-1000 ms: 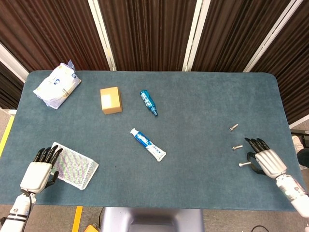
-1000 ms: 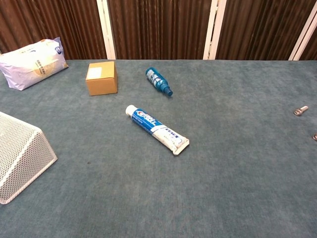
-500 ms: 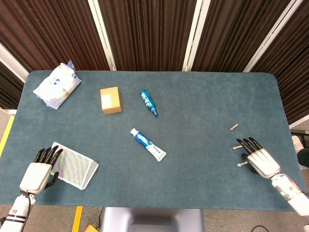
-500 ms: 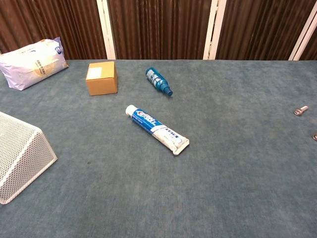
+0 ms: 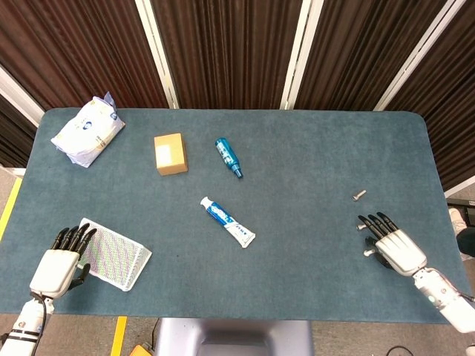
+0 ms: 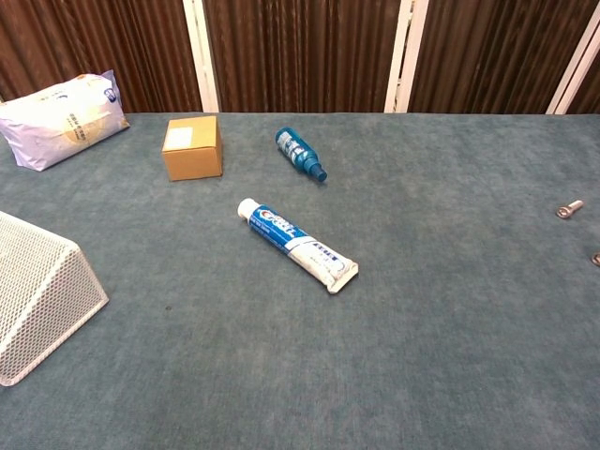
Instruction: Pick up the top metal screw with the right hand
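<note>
The top metal screw (image 5: 359, 195) lies on the blue table at the right; the chest view shows this screw (image 6: 567, 209) near its right edge. Just below it, my right hand (image 5: 393, 248) lies flat with its fingers (image 5: 372, 220) stretched toward the screw, holding nothing. The fingertips stop a short way short of the top screw. A second screw (image 5: 360, 227) peeks out by the fingertips, and a third (image 5: 368, 253) shows at the hand's left side. My left hand (image 5: 59, 264) rests at the front left, fingers extended. Neither hand appears in the chest view.
A white mesh basket (image 5: 115, 254) lies beside my left hand. A toothpaste tube (image 5: 227, 222), a blue bottle (image 5: 228, 157) and a cardboard box (image 5: 170, 153) sit mid-table. A white pouch (image 5: 87, 132) lies at the far left corner.
My right hand has slid left, now partly covering the two lower screws. The left hand and all objects have stayed put.
</note>
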Action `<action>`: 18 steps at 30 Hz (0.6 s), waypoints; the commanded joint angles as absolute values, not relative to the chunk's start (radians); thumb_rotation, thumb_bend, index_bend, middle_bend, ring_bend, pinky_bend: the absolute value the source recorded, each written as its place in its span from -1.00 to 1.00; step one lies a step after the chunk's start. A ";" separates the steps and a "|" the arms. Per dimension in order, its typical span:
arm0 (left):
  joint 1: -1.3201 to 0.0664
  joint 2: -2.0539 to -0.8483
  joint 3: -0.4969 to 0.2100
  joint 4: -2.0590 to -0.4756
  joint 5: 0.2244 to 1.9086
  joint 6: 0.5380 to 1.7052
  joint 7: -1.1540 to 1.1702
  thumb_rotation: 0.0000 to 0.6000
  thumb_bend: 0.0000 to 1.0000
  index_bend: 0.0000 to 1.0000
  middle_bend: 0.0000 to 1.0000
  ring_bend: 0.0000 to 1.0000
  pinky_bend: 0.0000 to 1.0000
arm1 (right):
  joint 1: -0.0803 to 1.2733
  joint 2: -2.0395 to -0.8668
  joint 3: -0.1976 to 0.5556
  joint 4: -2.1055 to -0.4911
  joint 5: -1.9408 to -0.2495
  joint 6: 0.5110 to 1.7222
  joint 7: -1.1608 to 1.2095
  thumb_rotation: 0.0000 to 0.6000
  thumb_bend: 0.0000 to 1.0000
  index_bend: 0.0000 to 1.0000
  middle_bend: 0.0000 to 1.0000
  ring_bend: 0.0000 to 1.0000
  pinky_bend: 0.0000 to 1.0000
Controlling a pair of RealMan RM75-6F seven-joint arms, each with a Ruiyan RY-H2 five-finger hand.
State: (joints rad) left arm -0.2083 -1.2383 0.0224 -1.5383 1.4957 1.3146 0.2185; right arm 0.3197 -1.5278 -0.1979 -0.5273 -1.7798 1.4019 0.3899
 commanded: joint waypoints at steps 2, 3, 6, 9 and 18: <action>-0.208 -1.238 0.022 -1.539 1.496 1.315 0.218 1.00 -0.05 -1.00 -1.00 -1.00 -0.85 | 0.315 -1.518 -0.195 -0.545 -1.777 1.413 0.388 1.00 -0.07 0.05 -0.81 -1.00 -0.85; -0.208 -1.237 0.022 -1.539 1.496 1.316 0.218 1.00 -0.05 -1.00 -1.00 -1.00 -0.85 | 0.313 -1.515 -0.193 -0.548 -1.776 1.417 0.389 1.00 -0.07 0.03 -0.81 -1.00 -0.85; -0.207 -1.237 0.023 -1.540 1.496 1.316 0.219 1.00 -0.05 -1.00 -1.00 -1.00 -0.85 | 0.305 -1.507 -0.182 -0.556 -1.763 1.428 0.400 1.00 -0.07 -0.01 -0.81 -1.00 -0.85; -0.208 -1.238 0.023 -1.539 1.495 1.314 0.221 1.00 -0.05 -1.00 -1.00 -1.00 -0.85 | 0.300 -1.501 -0.159 -0.558 -1.736 1.431 0.437 1.00 -0.07 -0.01 -0.81 -1.00 -0.85; -0.213 -1.251 0.019 -1.530 1.482 1.301 0.241 1.00 -0.05 -1.00 -1.00 -1.00 -0.85 | 0.359 -1.553 -0.086 -0.466 -1.642 1.272 0.653 1.00 -0.07 0.06 -0.81 -1.00 -0.85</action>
